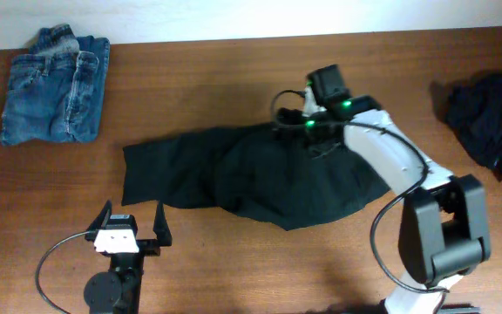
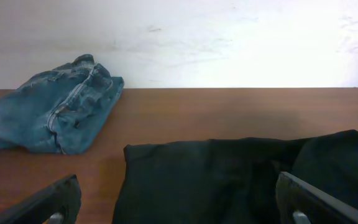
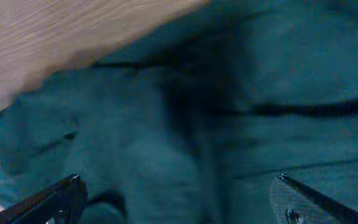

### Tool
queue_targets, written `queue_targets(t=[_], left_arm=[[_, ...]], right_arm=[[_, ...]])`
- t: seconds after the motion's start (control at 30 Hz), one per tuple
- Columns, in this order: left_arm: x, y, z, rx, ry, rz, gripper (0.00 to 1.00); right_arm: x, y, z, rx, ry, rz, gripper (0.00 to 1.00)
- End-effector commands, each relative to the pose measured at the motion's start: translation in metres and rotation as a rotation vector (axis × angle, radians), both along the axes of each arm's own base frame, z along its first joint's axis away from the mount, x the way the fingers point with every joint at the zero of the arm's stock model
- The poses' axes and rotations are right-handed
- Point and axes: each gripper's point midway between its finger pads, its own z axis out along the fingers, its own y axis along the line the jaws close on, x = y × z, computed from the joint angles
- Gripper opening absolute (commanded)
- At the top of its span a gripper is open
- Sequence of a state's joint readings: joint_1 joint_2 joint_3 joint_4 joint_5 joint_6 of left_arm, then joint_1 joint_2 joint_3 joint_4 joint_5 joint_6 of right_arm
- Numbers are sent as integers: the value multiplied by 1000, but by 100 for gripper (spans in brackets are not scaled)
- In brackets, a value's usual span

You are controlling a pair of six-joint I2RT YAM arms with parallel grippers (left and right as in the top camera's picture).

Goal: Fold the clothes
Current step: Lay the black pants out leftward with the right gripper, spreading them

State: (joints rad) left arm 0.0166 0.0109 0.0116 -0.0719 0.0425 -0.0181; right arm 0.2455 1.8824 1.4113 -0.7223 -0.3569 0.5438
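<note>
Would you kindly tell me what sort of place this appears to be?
Probably a robotics lab bench for laundry-folding trials: a wooden table against a white wall, a left arm and right arm at it, and clothes set out: a black garment, jeans, a dark pile.

Right arm [image 1: 389, 153] is white with black joints, left pincer [image 1: 132, 208] black.

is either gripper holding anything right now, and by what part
Nothing is held. The left gripper is open near the black garment; the right gripper is open above it.
</note>
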Motion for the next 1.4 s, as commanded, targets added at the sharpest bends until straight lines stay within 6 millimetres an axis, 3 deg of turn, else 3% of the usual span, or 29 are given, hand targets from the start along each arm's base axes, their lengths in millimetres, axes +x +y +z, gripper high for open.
queue_targets(t=[0.0,0.13,0.23,0.47,0.6,0.73,0.83,1.0,1.07,1.17,1.37], left_arm=[[0,3,-2,12,6,15,99],[0,3,-2,12,6,15,99],[0,3,-2,12,6,15,99],[0,3,-2,12,6,15,99],[0,3,-2,12,6,15,99],[0,3,-2,12,6,15,99],[0,3,-2,12,6,15,99],[0,3,-2,12,6,15,99],[0,3,-2,12,6,15,99],[0,3,-2,12,6,15,99],[0,3,-2,12,6,15,100]], right_arm=[[-2,-10,2,-39,-28,70,99],[-11,-3,-5,-48,-13,107,97],[-15,3,-12,-59,1,124,79],[-18,10,-48,-50,79,140,77],[-17,20,-48,-33,66,161,57],[-19,34,-47,-28,47,195,48],[-21,40,-47,-27,42,209,35],[-21,41,-47,-27,40,210,5],[-21,42,-46,-19,41,210,4],[-21,56,-37,64,28,236,4],[-8,99,26,290,-106,338,4]])
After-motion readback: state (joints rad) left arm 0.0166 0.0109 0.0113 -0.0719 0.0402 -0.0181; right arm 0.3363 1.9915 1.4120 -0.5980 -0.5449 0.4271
